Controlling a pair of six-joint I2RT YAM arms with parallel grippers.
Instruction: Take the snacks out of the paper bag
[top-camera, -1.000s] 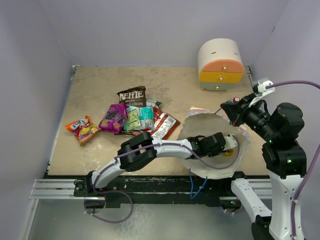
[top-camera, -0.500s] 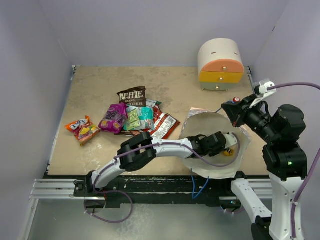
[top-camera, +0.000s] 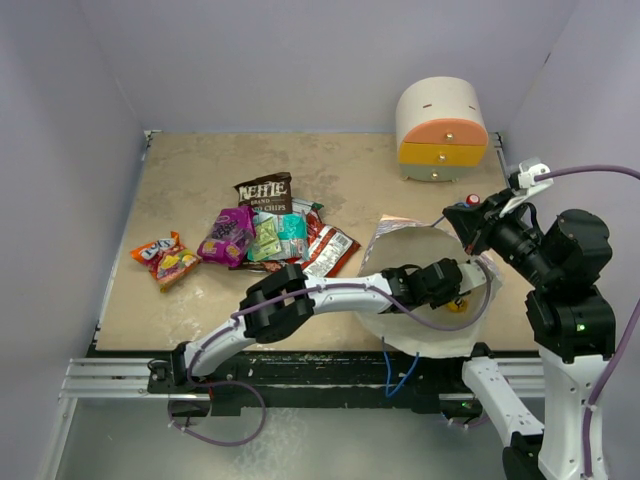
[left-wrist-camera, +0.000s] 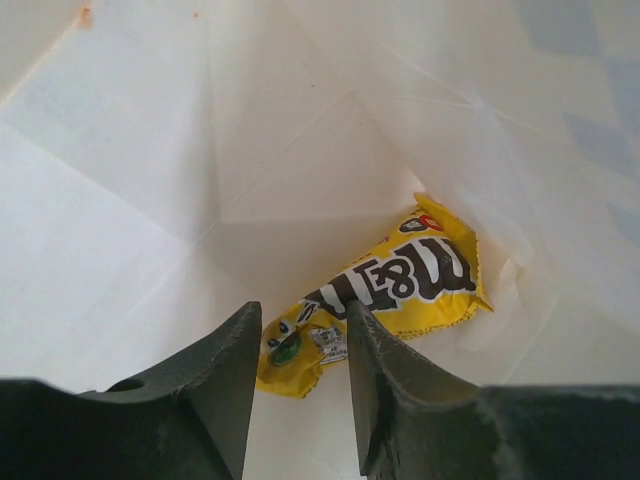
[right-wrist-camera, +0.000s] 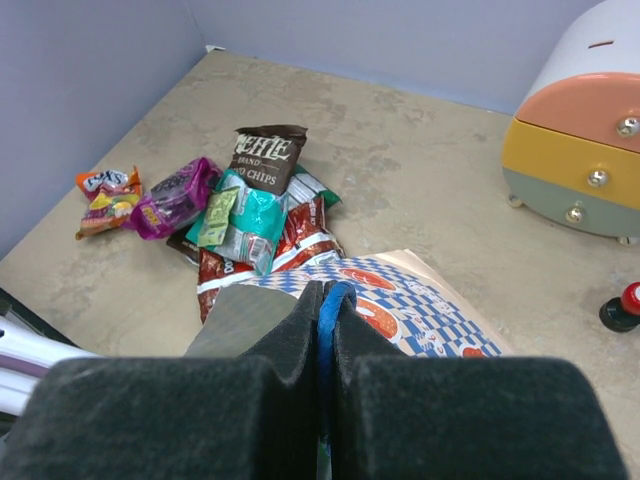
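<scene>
The paper bag (top-camera: 420, 330) lies open at the table's near right, its checked side in the right wrist view (right-wrist-camera: 420, 305). My right gripper (right-wrist-camera: 326, 300) is shut on its blue string handle (right-wrist-camera: 331, 300) and holds the mouth up. My left gripper (left-wrist-camera: 305, 320) is open deep inside the bag (left-wrist-camera: 150, 180), its jaws just short of a yellow M&M's packet (left-wrist-camera: 400, 285) that lies on the bag's floor; the packet shows faintly from above (top-camera: 460, 303). Several snacks lie out on the table: the Kettle chip bag (top-camera: 265, 191), magenta (top-camera: 228, 235), teal (top-camera: 292, 236), red-and-white (top-camera: 330, 252) and orange (top-camera: 163, 259) packets.
A cream domed mini cabinet (top-camera: 441, 130) with orange and yellow drawers stands at the back right. A small red-topped object (right-wrist-camera: 626, 305) sits on the table behind the bag. Grey walls close in the table on three sides.
My left gripper has pushed a little further right and risen slightly in the bag. The bag's rim has shifted slightly. The right gripper has held the handle throughout.
</scene>
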